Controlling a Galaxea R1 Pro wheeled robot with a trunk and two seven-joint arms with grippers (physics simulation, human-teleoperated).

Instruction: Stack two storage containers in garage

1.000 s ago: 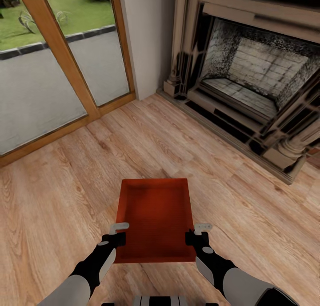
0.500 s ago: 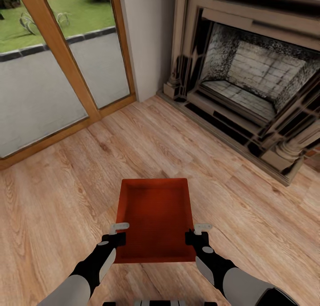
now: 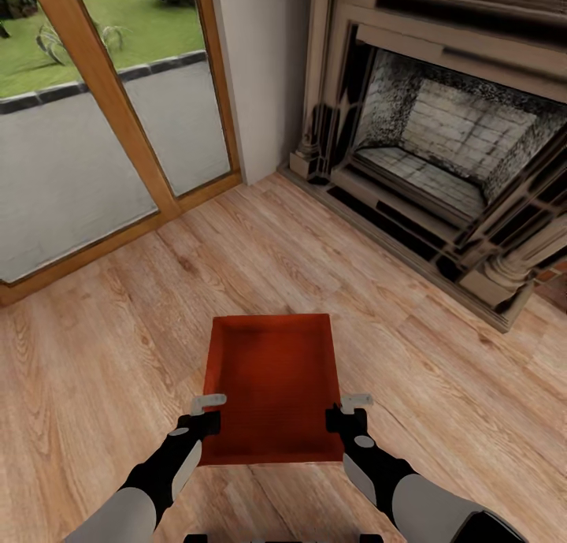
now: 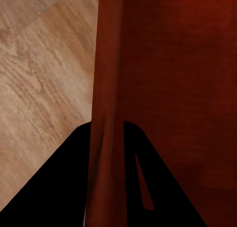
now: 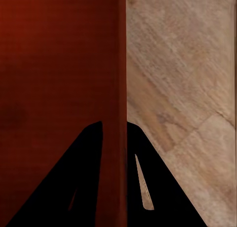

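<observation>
Head view: an orange-red storage container (image 3: 272, 385), open-topped and rectangular, is held level in front of the robot above the light wood plank floor (image 3: 102, 354) of the living room, its long axis running from near to far. The left pincer (image 3: 206, 414) clamps the container's left wall close to the near corner; the right pincer (image 3: 351, 410) clamps the right wall at the matching spot. Each arm reaches in from the near edge of the scene.

Left wrist view: the two dark fingers (image 4: 59, 187) of the left pincer (image 4: 106, 153) straddle the thin red wall (image 4: 106, 88), one outside and one inside the bin, closed against it. The container's inner face (image 4: 177, 73) lies to one side, the plank floor (image 4: 44, 64) to the other.

Right wrist view: the right pincer (image 5: 114, 153) grips its wall (image 5: 121, 64) in the same manner, with fingers (image 5: 163, 187) on both faces.

Far right stands a fireplace (image 3: 449, 141) with a pale brick firebox and a dark surround. Far left, wood-framed glass doors (image 3: 102, 94) open onto a grey paved strip and lawn. A plain white wall section (image 3: 264, 70) separates doors and fireplace.
</observation>
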